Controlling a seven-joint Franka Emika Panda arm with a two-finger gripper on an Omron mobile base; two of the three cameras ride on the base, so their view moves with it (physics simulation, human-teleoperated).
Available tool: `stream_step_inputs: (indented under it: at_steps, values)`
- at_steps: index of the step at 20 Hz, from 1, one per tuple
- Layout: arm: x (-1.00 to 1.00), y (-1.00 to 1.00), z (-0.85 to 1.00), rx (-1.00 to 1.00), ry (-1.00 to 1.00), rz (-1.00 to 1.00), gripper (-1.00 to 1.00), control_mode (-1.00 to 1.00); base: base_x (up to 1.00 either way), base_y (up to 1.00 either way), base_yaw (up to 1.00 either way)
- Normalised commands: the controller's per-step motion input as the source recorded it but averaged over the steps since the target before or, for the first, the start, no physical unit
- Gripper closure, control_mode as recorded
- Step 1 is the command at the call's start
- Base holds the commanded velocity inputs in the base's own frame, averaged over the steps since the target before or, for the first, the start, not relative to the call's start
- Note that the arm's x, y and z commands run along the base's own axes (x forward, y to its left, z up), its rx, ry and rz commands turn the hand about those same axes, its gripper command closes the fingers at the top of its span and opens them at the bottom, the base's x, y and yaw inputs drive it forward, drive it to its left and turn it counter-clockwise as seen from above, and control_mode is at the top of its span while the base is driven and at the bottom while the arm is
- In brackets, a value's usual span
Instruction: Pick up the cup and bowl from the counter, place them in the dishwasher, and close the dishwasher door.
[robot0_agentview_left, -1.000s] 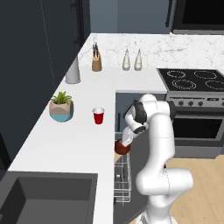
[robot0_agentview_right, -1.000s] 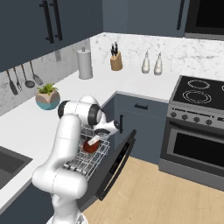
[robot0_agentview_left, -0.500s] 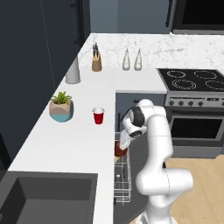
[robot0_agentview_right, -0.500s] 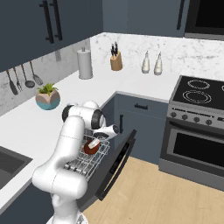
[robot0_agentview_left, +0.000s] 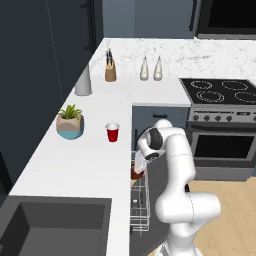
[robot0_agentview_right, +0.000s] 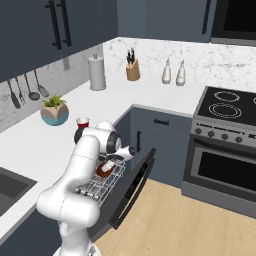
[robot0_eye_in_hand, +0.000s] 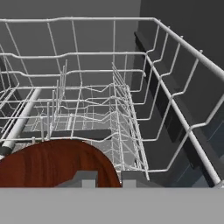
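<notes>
Fingers (robot0_eye_in_hand: 105, 178): tips close together at the bowl's rim; grip or release cannot be told.
Bowl (robot0_eye_in_hand: 52, 164): at the fingers, low over the rack (robot0_eye_in_hand: 131, 109), positioned for loading.
Cup (robot0_agentview_left: 112, 133): on the worktop (robot0_agentview_left: 80, 160), well apart, awaiting pickup.
Dishwasher door (robot0_agentview_right: 132, 187): beyond the rack, lowered for access.

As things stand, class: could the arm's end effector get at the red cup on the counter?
Probably yes. The cup stands alone on the counter, open above and around. The end effector is low over the dishwasher rack with the bowl.
</notes>
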Motion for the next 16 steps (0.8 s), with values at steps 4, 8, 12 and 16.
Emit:
stream_step_inputs:
  at_steps: [4,8,12,16]
  values:
    - [0.26,0.06,-0.46,0.0,-0.03,0.02,1.0,-1.0,0.0,0.0,0.0]
    - [0.24,0.05,-0.52,0.0,-0.02,0.02,1.0,-1.0,0.0,0.0,0.0]
    - [-0.12,-0.22,-0.21,0.0,-0.06,0.01,-1.0,-1.0,0.0,0.0,0.0]
    - [-0.39,-0.49,0.13,0.01,-0.19,0.0,-1.0,-1.0,0.0,0.0,0.0]
